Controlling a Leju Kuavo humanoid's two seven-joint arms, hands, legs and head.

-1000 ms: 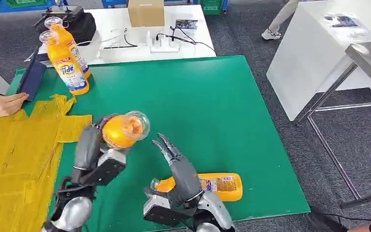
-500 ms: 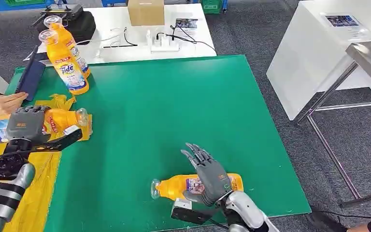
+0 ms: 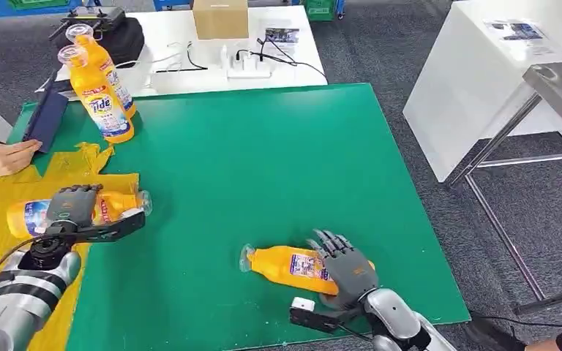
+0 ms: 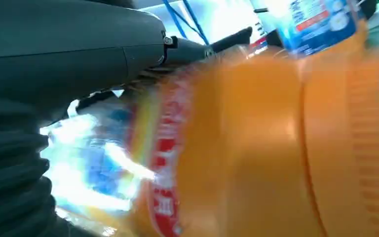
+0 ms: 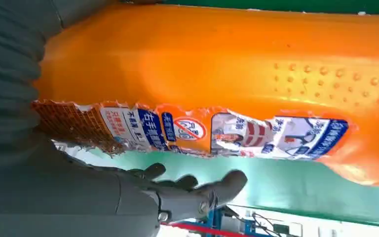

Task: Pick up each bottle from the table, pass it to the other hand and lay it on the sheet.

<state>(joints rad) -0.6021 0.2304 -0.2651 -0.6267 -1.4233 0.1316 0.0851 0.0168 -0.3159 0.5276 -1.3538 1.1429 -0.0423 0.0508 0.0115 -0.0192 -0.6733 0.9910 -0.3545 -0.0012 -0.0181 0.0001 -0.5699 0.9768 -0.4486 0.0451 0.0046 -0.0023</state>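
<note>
Left hand (image 3: 73, 207) grips an orange bottle (image 3: 25, 216) lying lengthwise over the yellow sheet (image 3: 15, 252) at lower left, cap toward the green mat (image 3: 263, 161), while the right hand (image 3: 347, 267) covers, perhaps grasps, another bottle (image 3: 285, 263) near the mat's bottom edge, cap pointing left.

The green table (image 3: 278, 161) is seen from high up, forward and downward, with most of it taken in. From each wrist a very close, turned view is given: one orange bottle (image 4: 276, 148) near the left edge, another bottle (image 5: 217, 74) near the front edge.
</note>
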